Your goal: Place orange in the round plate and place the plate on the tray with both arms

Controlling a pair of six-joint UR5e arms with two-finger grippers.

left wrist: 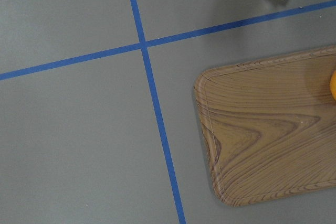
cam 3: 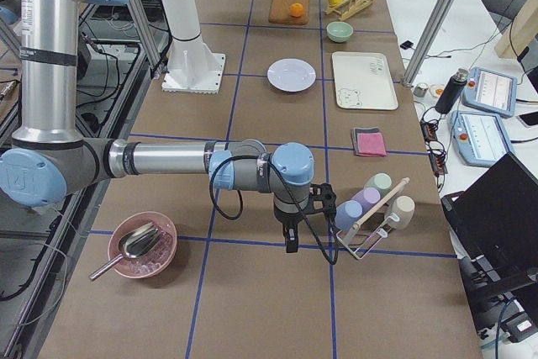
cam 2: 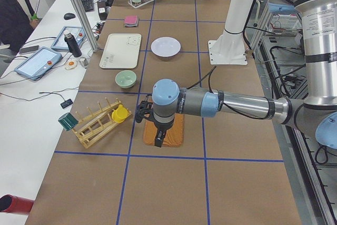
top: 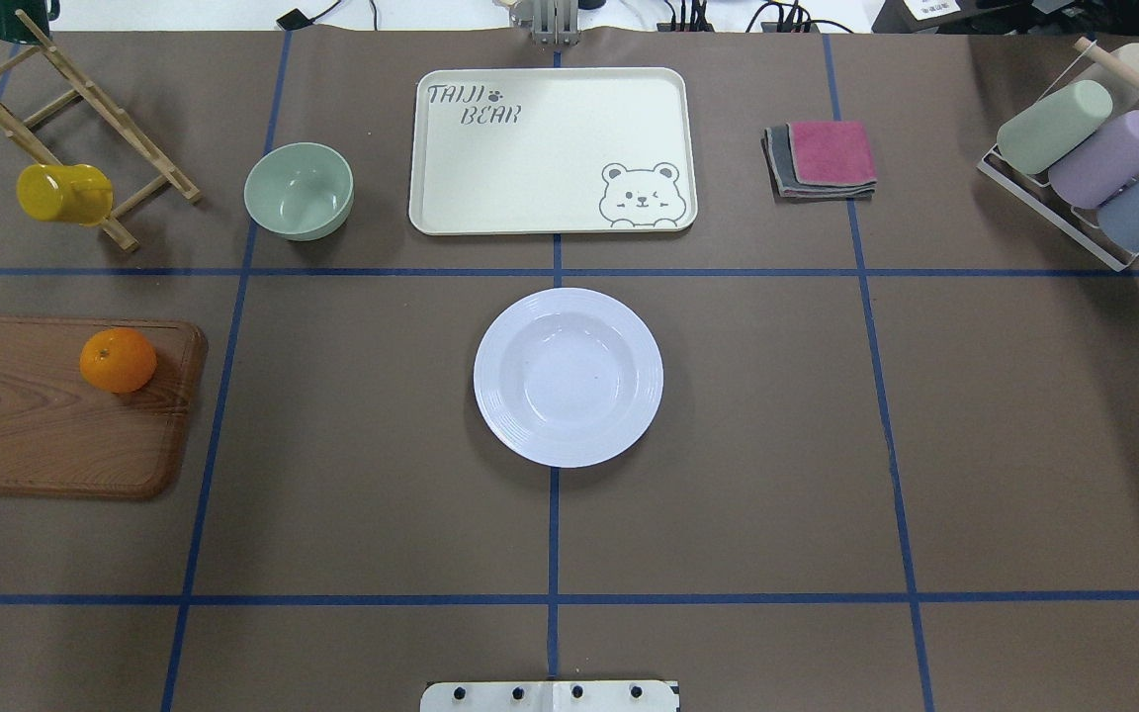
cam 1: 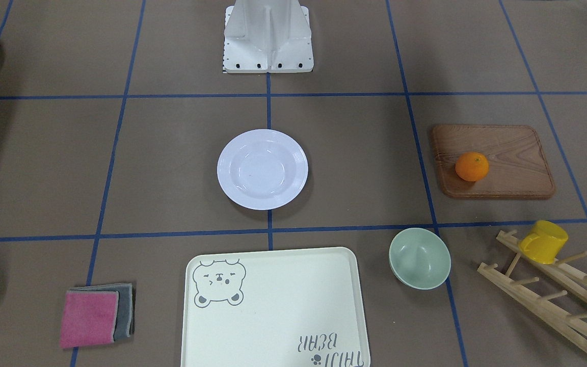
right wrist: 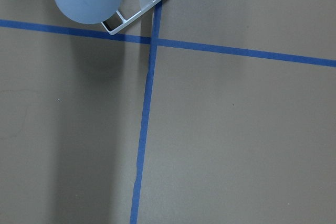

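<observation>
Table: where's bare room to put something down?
Widest bare patch: between the plate, the cloths and the cup rack. Another between plate and wooden board. Crowded: the corner with bowl, mug and peg rack.

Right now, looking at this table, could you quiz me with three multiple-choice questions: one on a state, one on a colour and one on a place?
1. The round plate is: A empty; B holding fruit; C upside down.
2. The mug hanging on the wooden rack is: A red; B blue; C yellow.
3. The orange lies: A in the round plate; B on the wooden board; C inside the mug.

Answers:
1 A, its sunken centre faces up and is bare white.
2 C, it shows bright yellow from overhead.
3 B, it sits on the board near one corner, well apart from the plate.
</observation>
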